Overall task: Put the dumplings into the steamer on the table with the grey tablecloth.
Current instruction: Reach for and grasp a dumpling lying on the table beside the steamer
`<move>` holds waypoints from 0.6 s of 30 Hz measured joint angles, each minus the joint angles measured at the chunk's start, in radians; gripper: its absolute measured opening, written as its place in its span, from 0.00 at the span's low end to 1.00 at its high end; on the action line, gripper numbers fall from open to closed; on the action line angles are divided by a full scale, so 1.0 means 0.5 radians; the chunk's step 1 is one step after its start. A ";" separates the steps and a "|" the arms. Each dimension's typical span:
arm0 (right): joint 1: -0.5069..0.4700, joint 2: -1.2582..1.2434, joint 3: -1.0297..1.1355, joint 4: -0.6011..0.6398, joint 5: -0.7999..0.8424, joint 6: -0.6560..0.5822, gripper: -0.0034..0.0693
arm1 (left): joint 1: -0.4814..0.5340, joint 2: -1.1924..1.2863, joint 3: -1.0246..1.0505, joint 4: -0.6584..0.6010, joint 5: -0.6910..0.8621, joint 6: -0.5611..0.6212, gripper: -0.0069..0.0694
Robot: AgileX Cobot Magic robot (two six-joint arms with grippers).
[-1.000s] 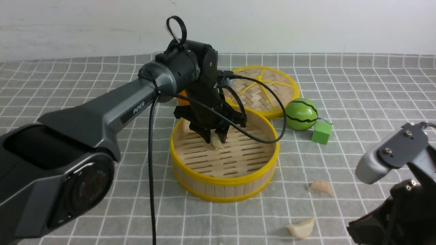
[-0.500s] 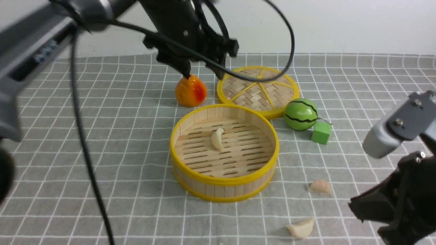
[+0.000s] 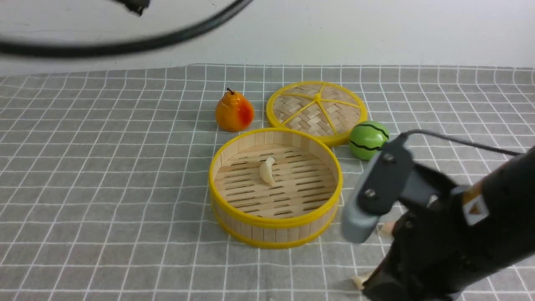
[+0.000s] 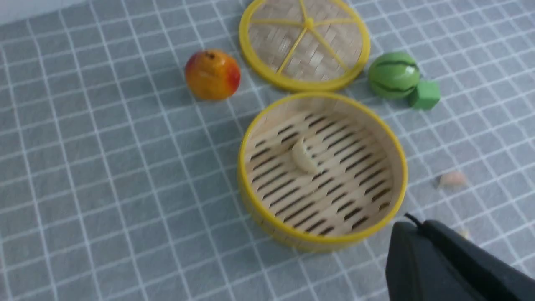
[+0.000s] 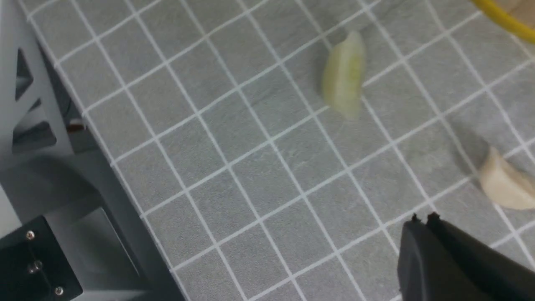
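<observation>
The steamer (image 3: 271,232) stands mid-table on the grey tablecloth (image 3: 104,167). One creamy dumpling (image 3: 267,171) lies on its slatted floor, also seen from above in the left wrist view (image 4: 304,156). My left gripper (image 4: 411,223) is shut and empty, high up to the left of the steamer. Two more dumplings lie on the cloth right of the steamer, one yellowish (image 5: 343,75) and one pale (image 5: 503,184). My right gripper (image 5: 422,219) hangs shut and empty just short of the pale one. In the front view the right arm (image 3: 439,234) covers most of both.
An orange pear (image 3: 234,112), a flat woven lid (image 3: 317,109) and a green striped ball (image 3: 368,140) sit behind the steamer. A small green cube (image 4: 424,95) rests beside the ball. The robot's grey base frame (image 5: 50,200) borders the cloth's near edge.
My left arm let the dumpling go in the steamer, rose out of the front view and shut its jaws. My right arm shifted left towards the dumplings on the cloth.
</observation>
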 joint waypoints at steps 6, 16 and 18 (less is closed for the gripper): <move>0.180 0.266 -0.103 -0.141 -0.037 0.166 0.05 | 0.002 -0.527 0.713 0.051 0.000 -0.027 0.07; 0.325 0.835 -0.457 -0.371 -0.105 0.434 0.41 | 0.002 -1.357 1.565 0.026 0.000 -0.070 0.07; 0.327 0.937 -0.494 -0.410 -0.158 0.486 0.55 | 0.002 -1.454 1.653 0.022 0.000 -0.101 0.07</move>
